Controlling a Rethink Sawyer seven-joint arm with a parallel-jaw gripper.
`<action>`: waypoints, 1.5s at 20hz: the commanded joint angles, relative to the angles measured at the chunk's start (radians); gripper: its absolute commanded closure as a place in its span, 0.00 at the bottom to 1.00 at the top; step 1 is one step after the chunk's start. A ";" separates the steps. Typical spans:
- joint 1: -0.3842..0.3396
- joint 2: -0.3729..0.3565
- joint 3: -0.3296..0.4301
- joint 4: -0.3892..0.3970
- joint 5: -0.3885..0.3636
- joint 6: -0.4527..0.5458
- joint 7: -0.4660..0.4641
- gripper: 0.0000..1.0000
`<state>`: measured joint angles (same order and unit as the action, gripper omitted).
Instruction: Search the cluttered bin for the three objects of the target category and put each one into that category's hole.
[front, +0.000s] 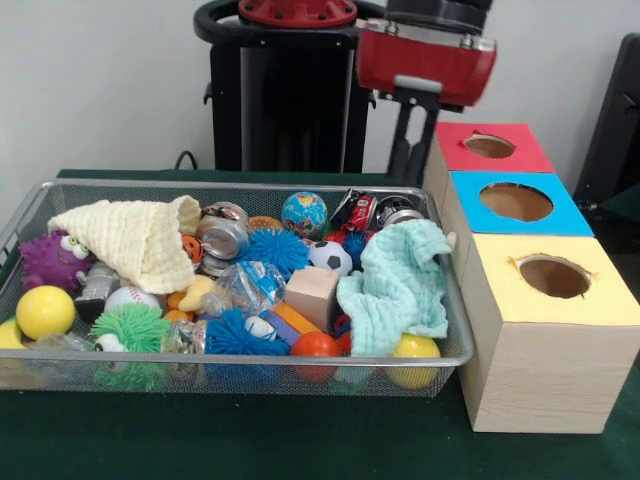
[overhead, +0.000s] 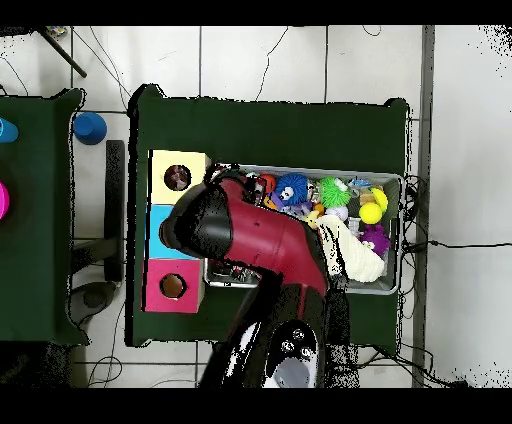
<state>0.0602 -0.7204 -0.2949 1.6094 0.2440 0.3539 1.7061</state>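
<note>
Wire-mesh bin crammed with balls: yellow ball, soccer ball, globe ball (likely light, springy, slippery; best pinched across the middle). End effector state: holding nothing; cannot tell whether open or closed.

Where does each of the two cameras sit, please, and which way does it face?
Front view: across the table, angled downward, facing the bin and the three boxes; the red arm shows at the top.
Overhead view: above the table, looking straight down; the arm covers part of the bin.
Shared: bin, yellow box, blue box and red box, cream cloth.
</note>
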 joint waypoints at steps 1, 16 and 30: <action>-0.081 -0.088 0.183 0.111 -0.097 0.155 -0.126 1.00; -0.179 -0.115 0.330 0.115 -0.171 0.196 -0.087 1.00; -0.205 -0.114 0.365 0.085 -0.245 0.191 -0.045 1.00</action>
<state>-0.1027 -0.8433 -0.0298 1.6393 0.0524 0.4387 1.7061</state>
